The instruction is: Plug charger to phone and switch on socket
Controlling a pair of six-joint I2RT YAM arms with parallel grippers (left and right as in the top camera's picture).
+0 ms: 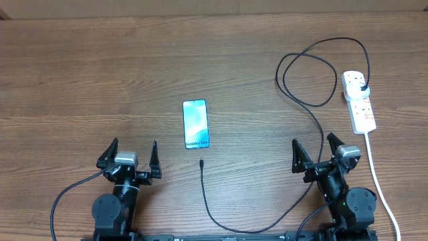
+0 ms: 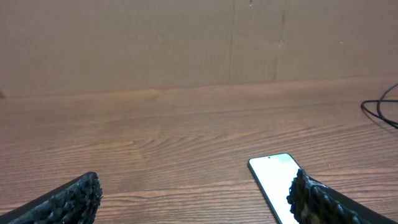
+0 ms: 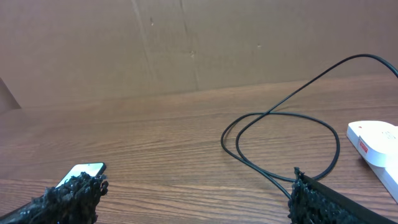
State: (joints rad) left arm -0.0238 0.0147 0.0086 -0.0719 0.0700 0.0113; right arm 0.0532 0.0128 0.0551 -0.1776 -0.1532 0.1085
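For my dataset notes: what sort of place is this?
Probably a robot lab or test bench: a wood-grain table, a plain cardboard-like backdrop, and a phone, charger and socket laid out for the arms.

Socket cut off by the picture's edge (right wrist view).

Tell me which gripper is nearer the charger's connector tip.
Left. The left gripper sits to the left of the connector tip; the right gripper is farther off on the tip's other side, nearer the power strip.
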